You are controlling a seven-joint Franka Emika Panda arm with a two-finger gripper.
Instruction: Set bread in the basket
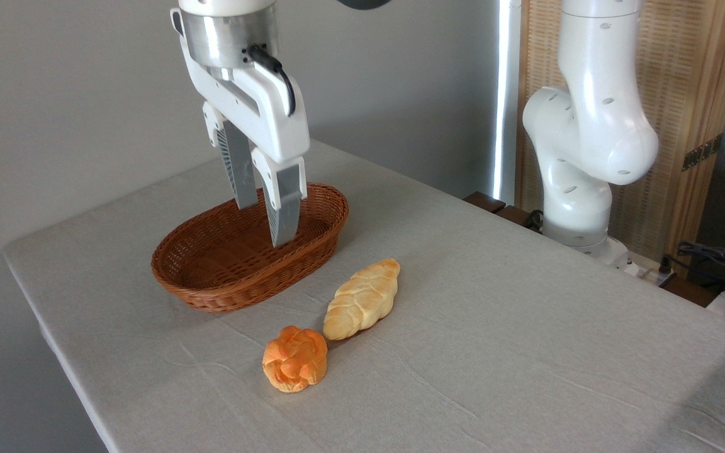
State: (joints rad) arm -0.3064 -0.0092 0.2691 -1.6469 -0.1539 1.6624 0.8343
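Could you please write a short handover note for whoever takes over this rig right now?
Gripper: open, holding nothing, hanging in front of the basket in this view.
Orange bun: on the tablecloth, in front of the basket, touching or nearly touching the pale braided loaf.
Basket: holds no bread.
Done: nothing yet.
Left: grasp the bun, carry it over, release it in the basket.

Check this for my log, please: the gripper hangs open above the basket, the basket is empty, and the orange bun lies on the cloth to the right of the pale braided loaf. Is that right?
Two things are wrong. The camera view shows the orange bun lying left of and nearer than the pale braided loaf, not to its right. And the gripper hangs open in front of the empty basket, not above it.
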